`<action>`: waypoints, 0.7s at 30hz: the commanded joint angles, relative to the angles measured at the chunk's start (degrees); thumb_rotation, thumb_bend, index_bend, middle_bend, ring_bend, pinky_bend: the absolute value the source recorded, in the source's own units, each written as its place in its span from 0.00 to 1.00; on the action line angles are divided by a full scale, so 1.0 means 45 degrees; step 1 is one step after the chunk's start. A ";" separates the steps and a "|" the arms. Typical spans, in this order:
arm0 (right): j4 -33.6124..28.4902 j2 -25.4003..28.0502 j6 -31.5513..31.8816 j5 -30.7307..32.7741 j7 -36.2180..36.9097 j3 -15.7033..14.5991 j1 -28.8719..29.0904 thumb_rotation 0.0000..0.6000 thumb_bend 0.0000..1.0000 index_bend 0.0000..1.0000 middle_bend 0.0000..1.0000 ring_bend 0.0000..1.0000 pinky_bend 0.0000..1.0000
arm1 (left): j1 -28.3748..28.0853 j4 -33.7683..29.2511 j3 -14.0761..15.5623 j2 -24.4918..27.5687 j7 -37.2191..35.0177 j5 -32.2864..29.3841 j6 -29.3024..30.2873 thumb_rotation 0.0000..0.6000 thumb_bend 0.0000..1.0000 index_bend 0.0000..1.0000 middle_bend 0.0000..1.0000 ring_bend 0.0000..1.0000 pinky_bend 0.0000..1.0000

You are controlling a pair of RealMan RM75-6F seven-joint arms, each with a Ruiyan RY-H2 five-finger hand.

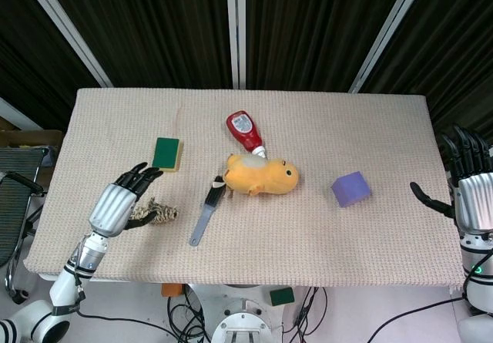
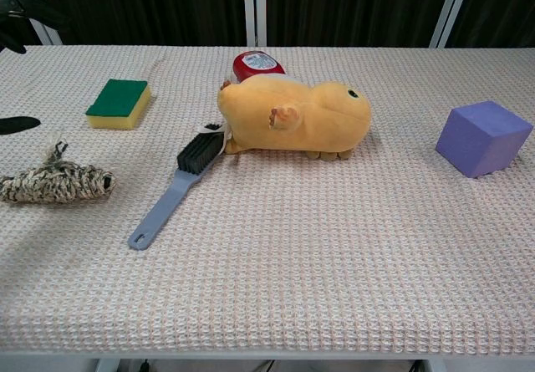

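Note:
My left hand (image 1: 123,200) hovers over the table's left front with fingers apart, holding nothing. Just right of it lies a braided rope toy (image 1: 159,213) (image 2: 54,181). In the chest view only dark fingertips (image 2: 17,124) show at the left edge, apart from the rope. My right hand (image 1: 467,183) stands at the table's right edge, fingers spread and empty, with the purple cube (image 1: 351,189) (image 2: 483,136) nearest to it. In the middle, a yellow plush animal (image 1: 262,175) (image 2: 292,117) lies against a red squeeze bottle (image 1: 243,131) (image 2: 255,61).
A grey brush (image 1: 206,210) (image 2: 175,188) lies with its bristle head at the plush. A green and yellow sponge (image 1: 167,153) (image 2: 119,103) sits behind the left hand. A beige woven cloth covers the table (image 1: 347,119). Dark curtains stand behind.

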 commanded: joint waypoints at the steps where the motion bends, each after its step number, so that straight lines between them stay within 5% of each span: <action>1: -0.0087 -0.0044 -0.0145 0.0043 0.0047 0.0093 0.0021 1.00 0.20 0.00 0.00 0.00 0.00 | 0.0011 0.0004 0.0031 0.0038 0.0002 -0.0064 0.0008 1.00 0.18 0.14 0.14 0.07 0.26; 12: -0.0146 -0.0142 -0.0326 -0.0021 -0.0063 0.0291 -0.0055 1.00 0.20 0.00 0.00 0.00 0.00 | -0.0479 0.0011 0.0028 -0.0113 0.0092 0.0262 -0.0196 1.00 0.18 0.15 0.15 0.09 0.28; 21: -0.0365 0.0061 -0.0504 0.0088 -0.0160 0.0597 -0.0034 1.00 0.20 0.00 0.00 0.00 0.00 | -0.2569 -0.0053 -0.0644 -0.0818 0.0934 0.1220 -0.1735 1.00 0.21 0.29 0.29 0.24 0.46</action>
